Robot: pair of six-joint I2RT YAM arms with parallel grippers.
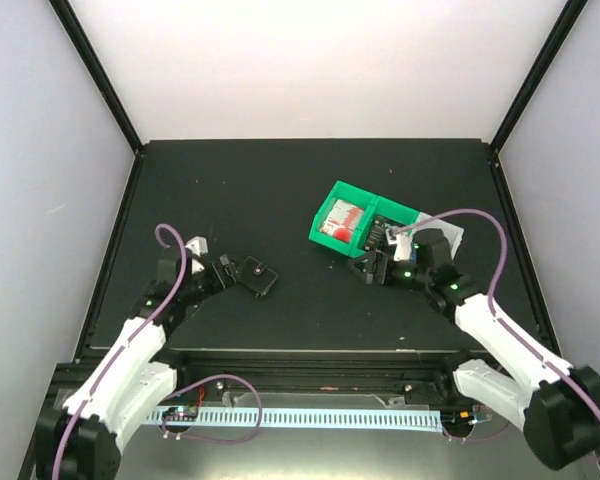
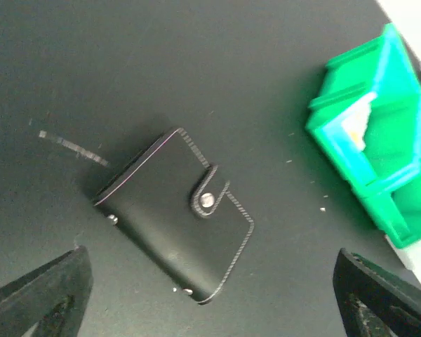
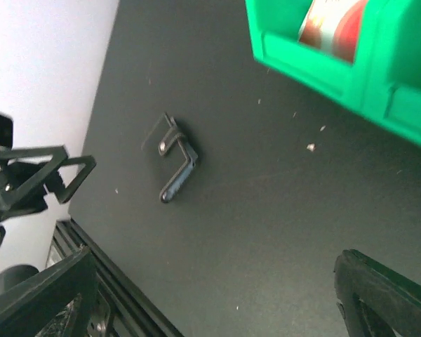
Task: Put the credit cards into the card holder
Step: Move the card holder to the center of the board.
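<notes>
Top external view, starting at the left: the left arm reaches in from about 7 o'clock, and the left end effector (image 1: 242,272) hangs low over the black table (image 1: 280,190). The card holder (image 1: 262,279) lies just past its tips, on their 3 o'clock side. It is flat on the table at roughly 8 o'clock from the table's middle, well apart from the green bin (image 1: 352,222).

The left wrist view makes it plainer. The two fingers (image 2: 38,298) show in the bottom corners, spread wide and gripping nothing. The holder lies folded shut ahead of them, turned on a diagonal, with its snap tab (image 2: 209,199) down across the front.

Moving right, the green bin stands at about 2 o'clock from the table's middle, and a red-and-white card (image 1: 342,221) lies inside it. The right arm comes in from 5 o'clock, and the right end effector (image 1: 373,263) is just beside the bin's near side.

From the right wrist view, its fingers (image 3: 389,302) stand wide apart and empty. The bin fills the upper right with the card leaning inside it, and the holder lies across the table toward 10 o'clock.
</notes>
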